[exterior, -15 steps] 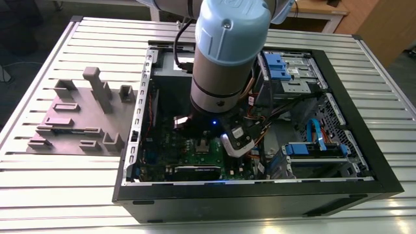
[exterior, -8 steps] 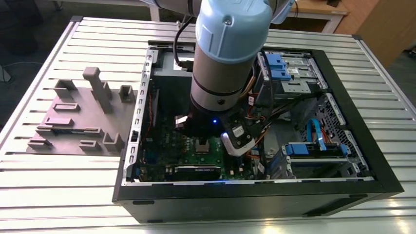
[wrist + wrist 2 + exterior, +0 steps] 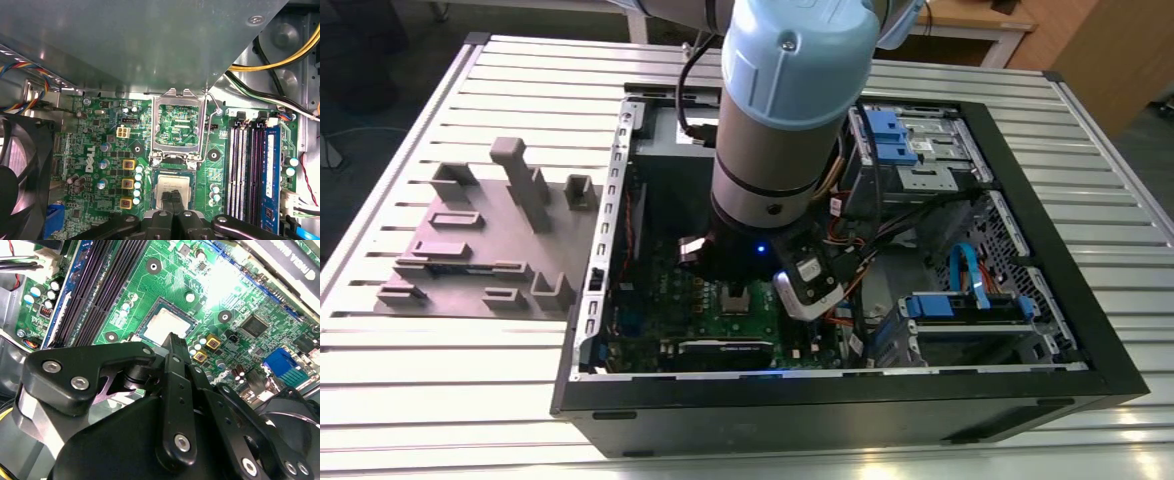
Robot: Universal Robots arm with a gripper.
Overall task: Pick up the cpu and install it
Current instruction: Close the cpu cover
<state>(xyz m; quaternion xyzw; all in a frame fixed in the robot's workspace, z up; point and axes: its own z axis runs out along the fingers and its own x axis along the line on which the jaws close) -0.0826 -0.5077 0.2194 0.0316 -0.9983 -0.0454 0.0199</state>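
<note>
Cpu (image 3: 174,181) lies flat in the motherboard (image 3: 95,145) socket, silvery top up. It is square, with its edges parallel to the socket's. Load frame (image 3: 179,122) stands open beside it. Gripper (image 3: 172,196) jaws are narrow, pressed together, with the tips over the cpu. In the exterior view, grey fixture (image 3: 467,250) sits at 9 o'clock of the computer case (image 3: 854,395).

The cpu (image 3: 175,184) lies in the motherboard socket (image 3: 148,317), beneath the end effector (image 3: 172,200)
</note>
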